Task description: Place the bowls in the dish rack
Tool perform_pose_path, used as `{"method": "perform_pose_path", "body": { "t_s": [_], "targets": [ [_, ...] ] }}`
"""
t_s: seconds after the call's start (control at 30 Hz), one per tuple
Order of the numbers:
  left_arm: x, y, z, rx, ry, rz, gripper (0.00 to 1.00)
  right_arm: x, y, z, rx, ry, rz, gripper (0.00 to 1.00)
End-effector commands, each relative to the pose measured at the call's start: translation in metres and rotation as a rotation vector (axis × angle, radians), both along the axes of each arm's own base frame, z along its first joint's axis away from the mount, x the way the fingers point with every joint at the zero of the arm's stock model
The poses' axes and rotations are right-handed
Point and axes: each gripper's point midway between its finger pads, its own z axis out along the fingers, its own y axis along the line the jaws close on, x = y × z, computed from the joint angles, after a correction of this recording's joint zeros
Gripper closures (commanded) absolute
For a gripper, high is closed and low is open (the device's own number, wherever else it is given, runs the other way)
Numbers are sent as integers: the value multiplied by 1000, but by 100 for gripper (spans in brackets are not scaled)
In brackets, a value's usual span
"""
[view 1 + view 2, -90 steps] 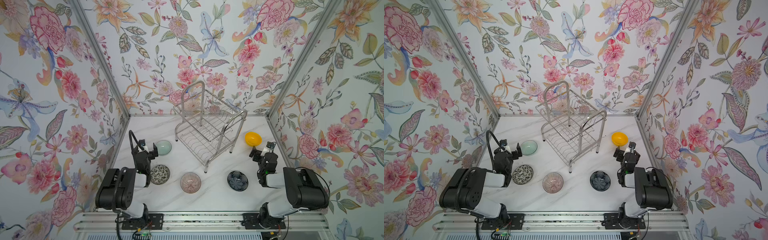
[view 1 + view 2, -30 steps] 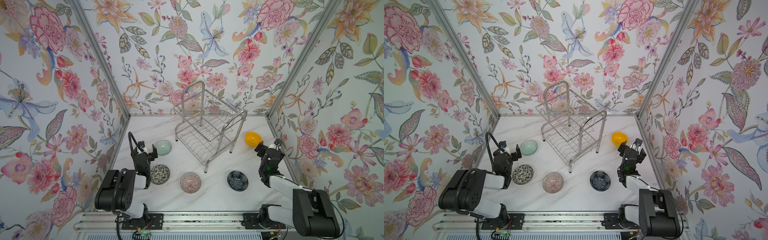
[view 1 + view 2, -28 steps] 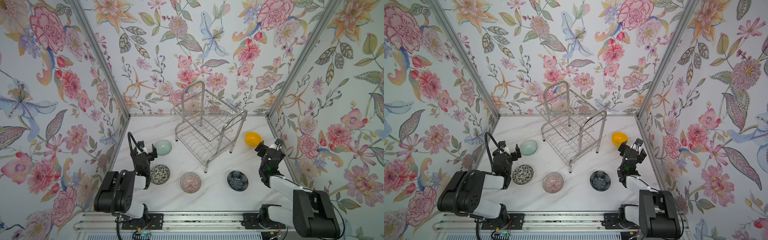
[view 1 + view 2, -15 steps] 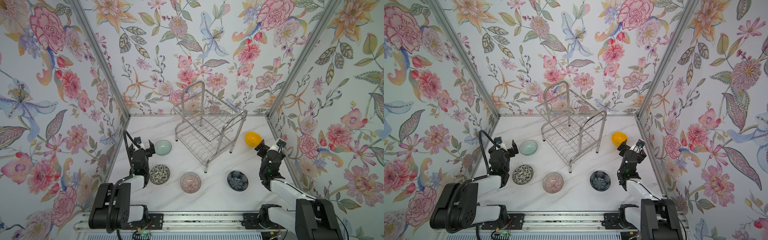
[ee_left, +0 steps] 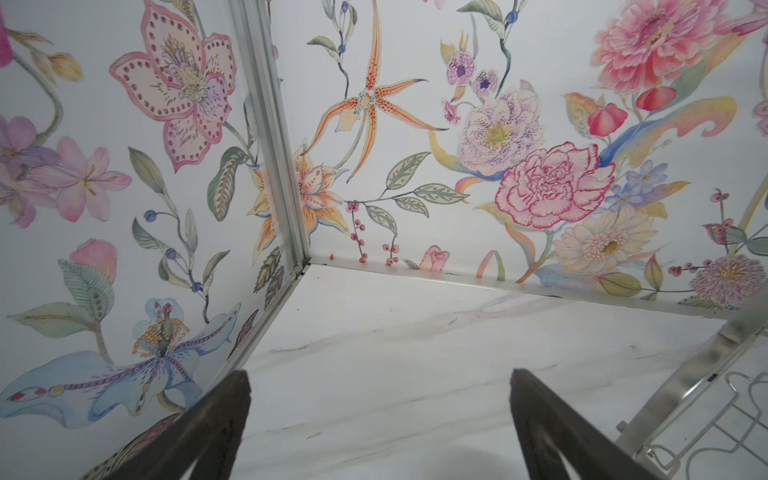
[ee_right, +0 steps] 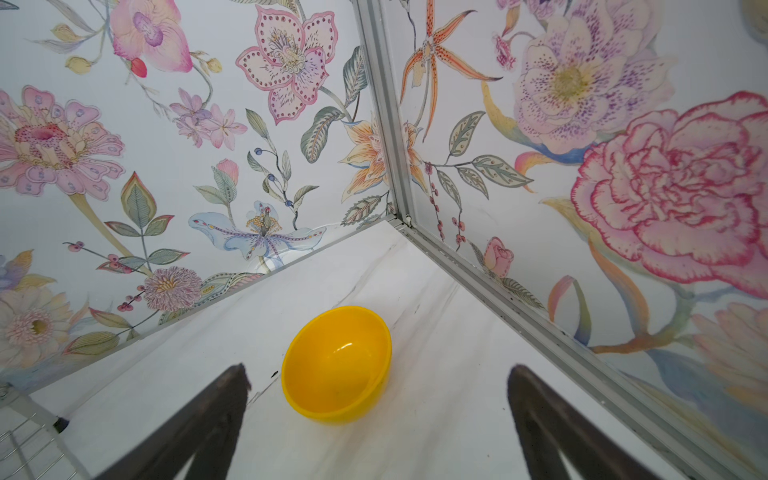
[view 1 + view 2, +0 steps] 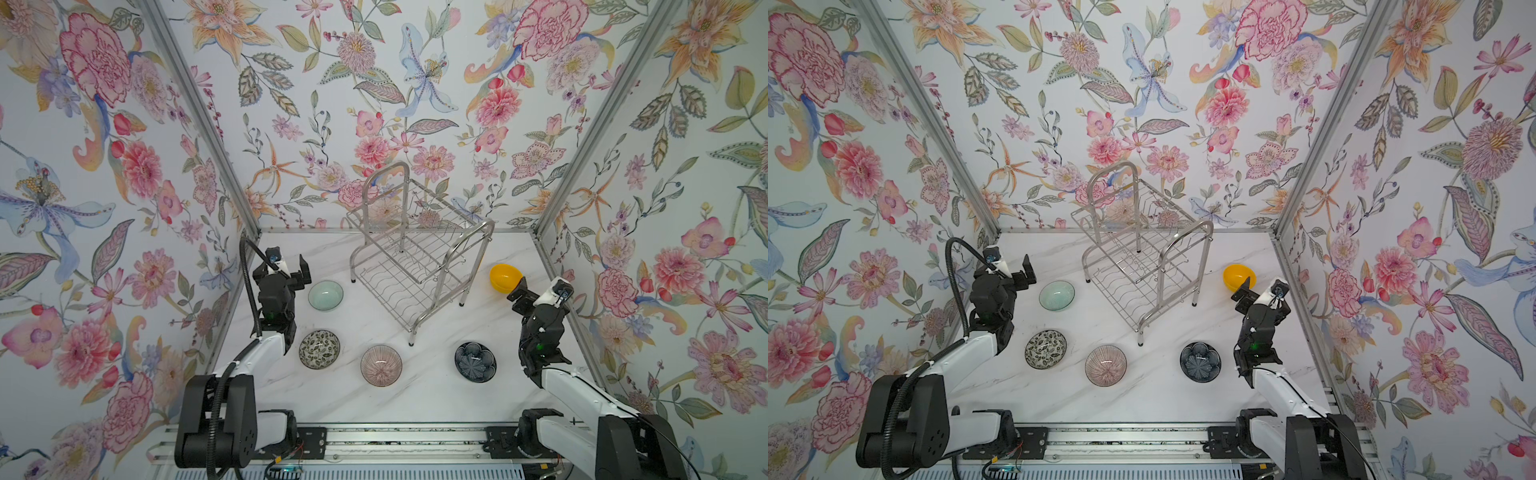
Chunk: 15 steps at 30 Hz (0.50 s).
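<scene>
Dish rack (image 7: 415,268) empty; all five bowls (image 7: 381,365) on table (image 7: 415,407) around it. Your right fingers (image 6: 195,432), wide open, nothing held, frame yellow bowl (image 6: 336,365) right of rack, prob. lining up rim grab. Left fingers (image 5: 199,432) likewise open, empty, left of rack.

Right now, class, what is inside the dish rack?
Nothing: both tiers of the dish rack show bare wire, the marble table visible through them. The five bowls sit outside it. The upper tier partly covers the lower one.
</scene>
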Motion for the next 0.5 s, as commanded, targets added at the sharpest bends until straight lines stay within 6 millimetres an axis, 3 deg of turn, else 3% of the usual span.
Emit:
{"method": "perform_pose_path", "body": {
  "t_s": [0.0, 0.23, 0.37, 0.47],
  "targets": [
    [15, -33, -2, -61, 20, -154, 1, 2, 12, -2, 15, -3, 63, 1],
    [33, -110, -10, -81, 50, -426, 2, 14, 37, -6, 11, 15, 172, 1],
    [37, -146, -12, -140, 48, -593, 6, 18, 50, -7, 25, 13, 235, 1],
    [45, -166, -23, -147, 74, -661, 7, 21, 61, -7, 24, 10, 290, 1]
  ]
}}
